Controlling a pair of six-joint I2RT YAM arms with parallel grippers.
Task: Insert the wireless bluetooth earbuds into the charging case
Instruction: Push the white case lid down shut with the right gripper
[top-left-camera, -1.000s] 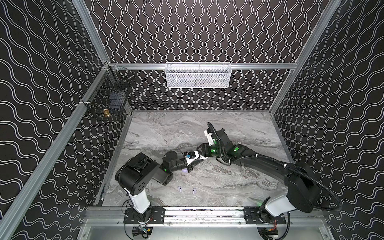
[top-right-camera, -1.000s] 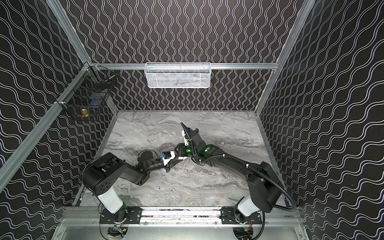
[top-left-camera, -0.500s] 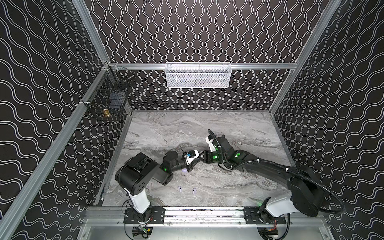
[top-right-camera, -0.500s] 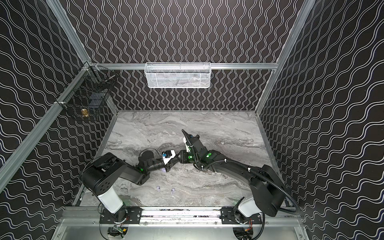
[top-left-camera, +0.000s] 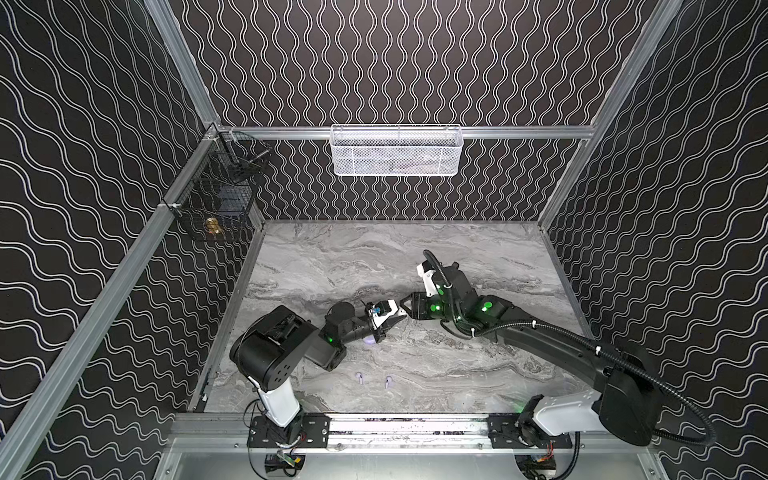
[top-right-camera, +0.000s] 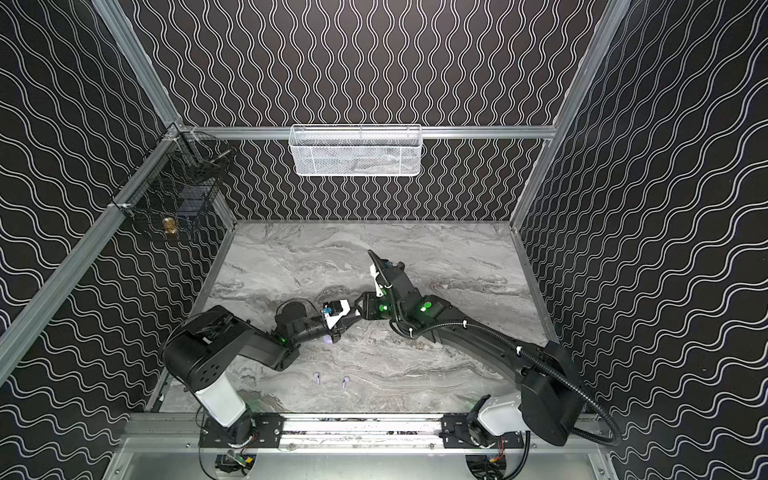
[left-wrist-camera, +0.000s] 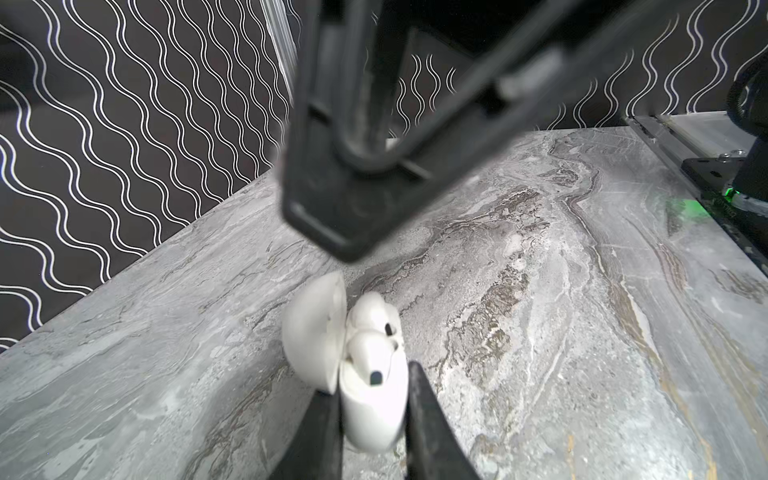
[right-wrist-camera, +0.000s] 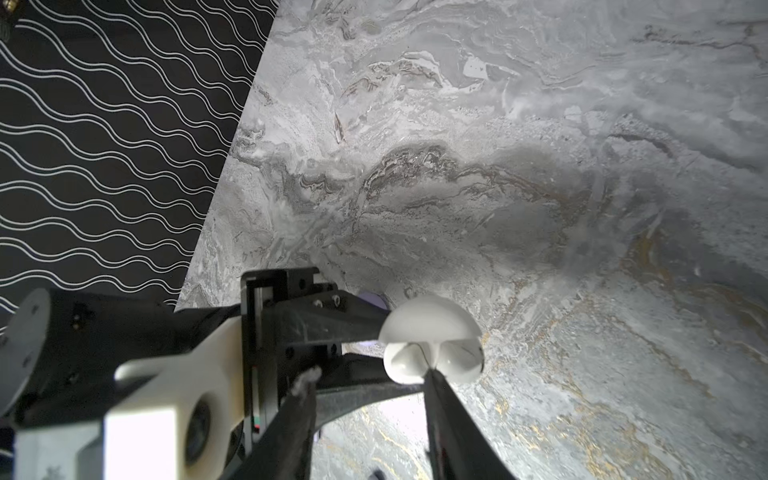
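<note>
My left gripper (left-wrist-camera: 374, 411) is shut on a white charging case (left-wrist-camera: 374, 415), held just above the marble table with its lid (left-wrist-camera: 313, 332) swung open. Two white earbuds (left-wrist-camera: 370, 353) sit in its wells. My right gripper (right-wrist-camera: 368, 384) is open, and its fingertips (right-wrist-camera: 432, 382) are clear of the case (right-wrist-camera: 432, 357), a little above it. In both top views the grippers meet at mid-table, the left (top-left-camera: 384, 326) and the right (top-left-camera: 401, 313). Two lavender earbuds (top-left-camera: 360, 377) (top-left-camera: 388, 380) lie loose near the front. A lavender case (top-left-camera: 368, 340) peeks from under my left gripper.
A white mesh basket (top-left-camera: 397, 151) hangs on the back wall. A black wire basket (top-left-camera: 216, 199) is fixed to the left wall rail. The metal front rail (top-left-camera: 395, 428) carries both arm bases. The same lavender buds show nearer the front (top-right-camera: 317, 377) (top-right-camera: 345, 380).
My right arm has risen and drawn back slightly from the held case, and its jaws have spread a little. The left gripper has stayed put with the case.
</note>
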